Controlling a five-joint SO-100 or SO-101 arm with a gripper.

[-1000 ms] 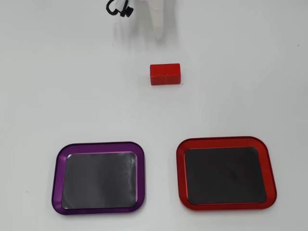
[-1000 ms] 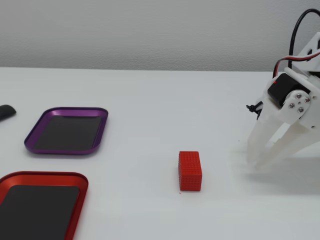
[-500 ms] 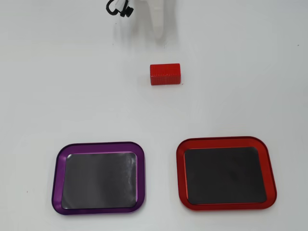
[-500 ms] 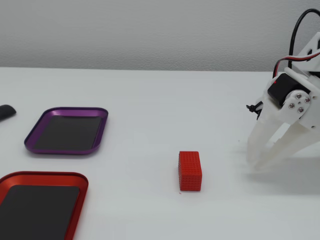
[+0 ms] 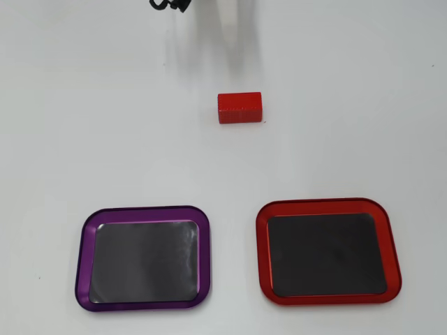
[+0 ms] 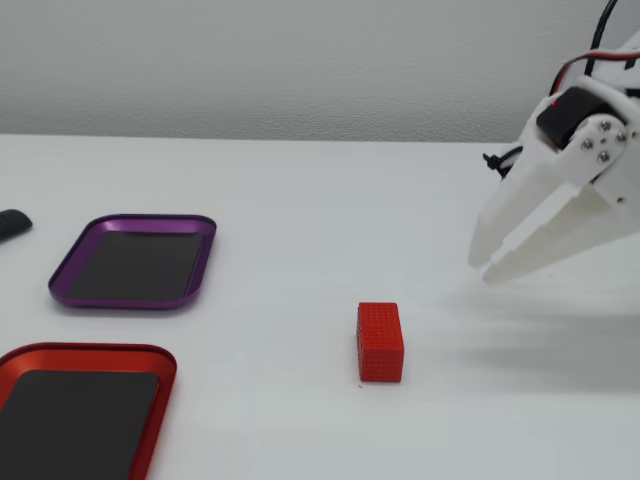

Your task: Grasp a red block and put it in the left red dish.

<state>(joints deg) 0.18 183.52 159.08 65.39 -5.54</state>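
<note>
A plain white tabletop point(image 5: 84, 105) carries everything here. The white plastic arm with its two long white fingers point(image 6: 485, 262) hangs above the tabletop at the right side of the fixed view, tilted down to the left; the fingers lie close together with only a thin slit between them, holding nothing.

In the overhead view, a rounded-rectangle shallow tray with a glossy red metallic rim and a dark flat inside point(image 5: 260, 244) sits at the lower right, empty; in the fixed view this red dish point(image 6: 20, 356) is at the lower left, partly cut off by the picture's edge. A same-shaped tray with a purple rim point(image 5: 82, 258) lies beside it, apart from it, at the lower left of the overhead view and behind the red one in the fixed view point(image 6: 130, 222); it is empty too.

The small bright red rectangular brick with a finely textured face point(image 5: 239, 107) rests on the bare tabletop, well apart from both trays. In the fixed view the red block point(image 6: 380, 342) lies below and left of the fingertips, not touched by them.

A small dark object point(image 6: 12, 224) shows at the left edge of the fixed view; what it is cannot be told.
</note>
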